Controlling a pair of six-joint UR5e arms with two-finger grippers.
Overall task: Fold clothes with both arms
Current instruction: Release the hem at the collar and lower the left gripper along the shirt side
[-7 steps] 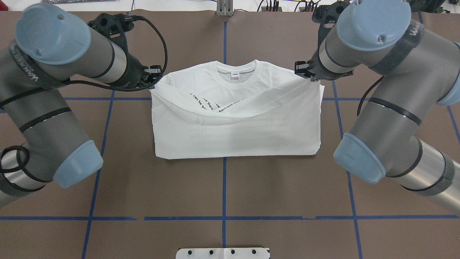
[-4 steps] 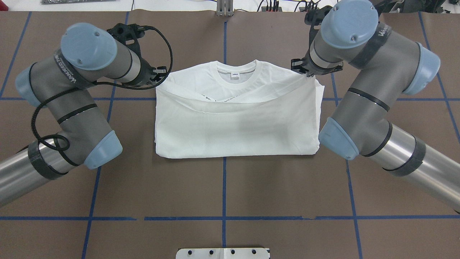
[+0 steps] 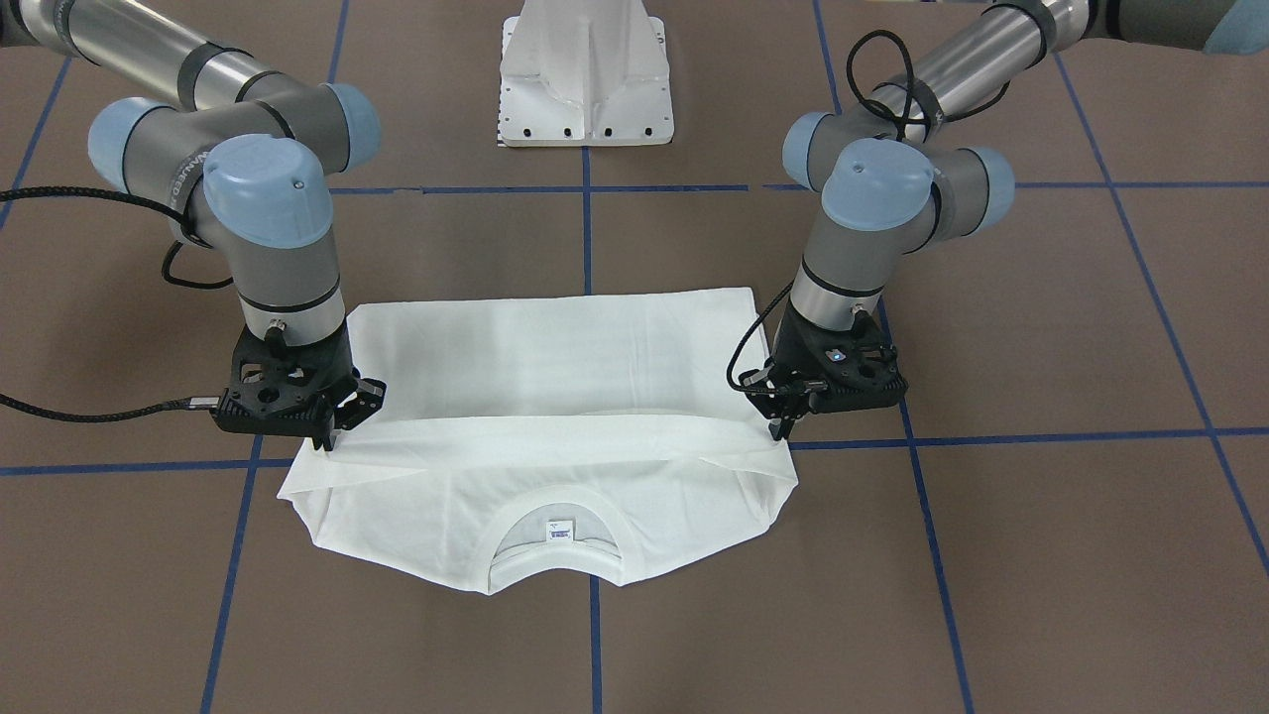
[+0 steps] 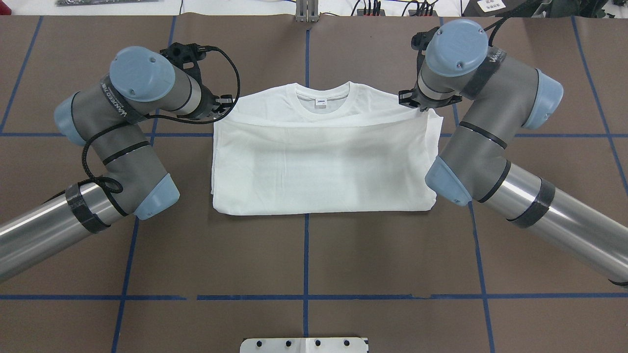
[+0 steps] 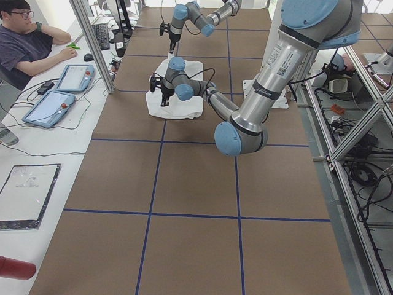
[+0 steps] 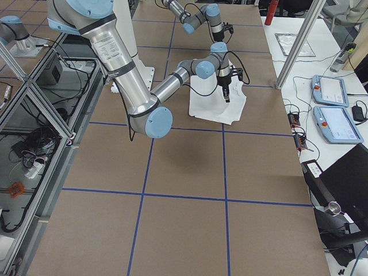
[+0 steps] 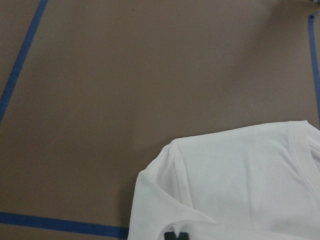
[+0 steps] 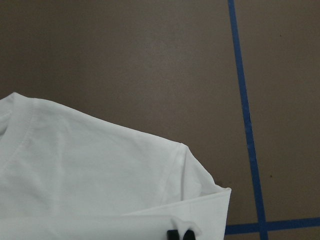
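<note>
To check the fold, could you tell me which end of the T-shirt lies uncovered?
The T-shirt's collar end, farthest from the robot: its neck label shows past the folded layer, whose corners the left gripper and right gripper pinch.

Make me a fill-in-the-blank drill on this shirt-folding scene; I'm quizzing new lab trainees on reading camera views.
1. The folded T-shirt on the table is ___ in colour.
2. Its neck points ___ from the robot's base.
3. In the front-facing view, the left gripper, shut on the T-shirt like the right gripper, is on the view's ___ side.
4. The grid lines on the table are ___.

Missing words: white; away; right; blue.
</note>
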